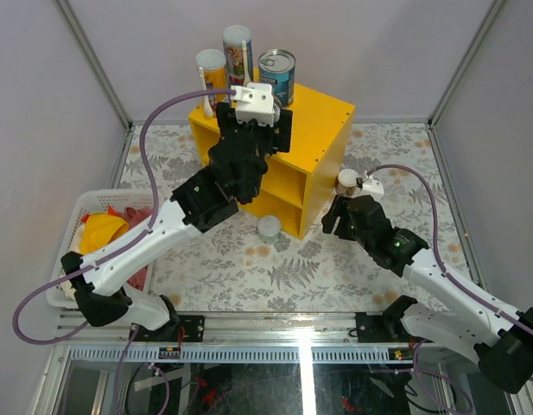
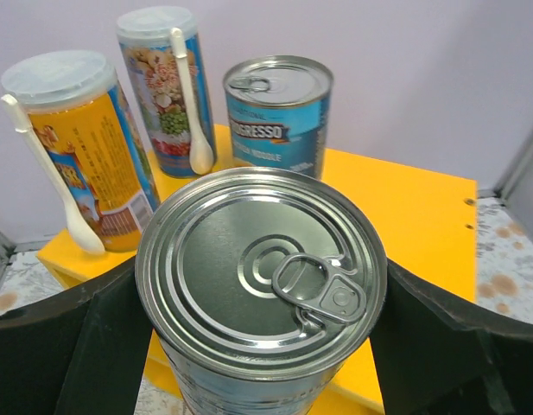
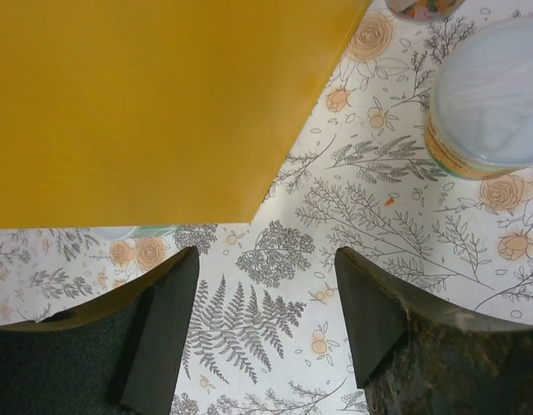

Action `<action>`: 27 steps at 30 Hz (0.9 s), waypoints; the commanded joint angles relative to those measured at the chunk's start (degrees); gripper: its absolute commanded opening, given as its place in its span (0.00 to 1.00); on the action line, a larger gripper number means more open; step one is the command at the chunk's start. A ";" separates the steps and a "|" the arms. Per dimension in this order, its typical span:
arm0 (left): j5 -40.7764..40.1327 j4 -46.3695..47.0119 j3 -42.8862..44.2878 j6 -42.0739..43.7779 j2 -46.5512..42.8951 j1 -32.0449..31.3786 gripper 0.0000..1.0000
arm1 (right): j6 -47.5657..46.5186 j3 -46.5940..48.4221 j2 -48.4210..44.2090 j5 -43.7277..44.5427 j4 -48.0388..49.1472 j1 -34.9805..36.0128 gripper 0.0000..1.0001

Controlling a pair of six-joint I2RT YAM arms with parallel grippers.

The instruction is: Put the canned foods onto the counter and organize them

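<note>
left tool (image 2: 262, 333) clamped on pull-tab can (image 2: 262, 268) (body cut off) | right tool (image 3: 266, 303) apart, empty

Scene's seen from above and behind up top; the bright yellow wooden shelf box (image 1: 322, 117) is caught close-up by both wrist views.

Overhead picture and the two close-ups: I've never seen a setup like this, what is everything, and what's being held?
Overhead shows two robot arms bolted side by side: left arm and right arm. The close-ups come from cameras on their wrists. The left fingers hold a steel pull-tab can over the yellow counter, where a yellow tube, a second tube and a blue-labelled can stand. The right fingers are open and empty above the flowered table cover, near a pale-lidded can. A white basket sits at the left.
</note>
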 commanded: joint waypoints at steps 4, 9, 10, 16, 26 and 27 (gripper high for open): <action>7.44 6.90 7.36 -2.06 1.99 9.06 0.00 | -1.71 4.18 0.24 2.25 1.41 -1.78 0.72; 11.28 5.85 10.66 -4.12 4.87 13.39 0.00 | -1.83 4.68 0.37 2.03 1.46 -2.95 0.72; 11.81 5.59 11.06 -4.59 5.38 14.13 0.00 | -1.82 4.77 0.32 2.00 1.48 -3.18 0.73; 14.45 4.94 10.04 -8.07 5.86 17.44 0.00 | -1.94 4.99 0.07 1.93 1.42 -4.32 0.73; 17.81 5.26 8.04 -10.55 5.22 18.45 0.00 | -1.74 4.87 0.05 1.78 1.47 -5.54 0.75; 17.91 5.04 8.16 -10.60 5.33 18.45 0.00 | -1.65 4.83 0.05 1.79 1.38 -5.54 0.75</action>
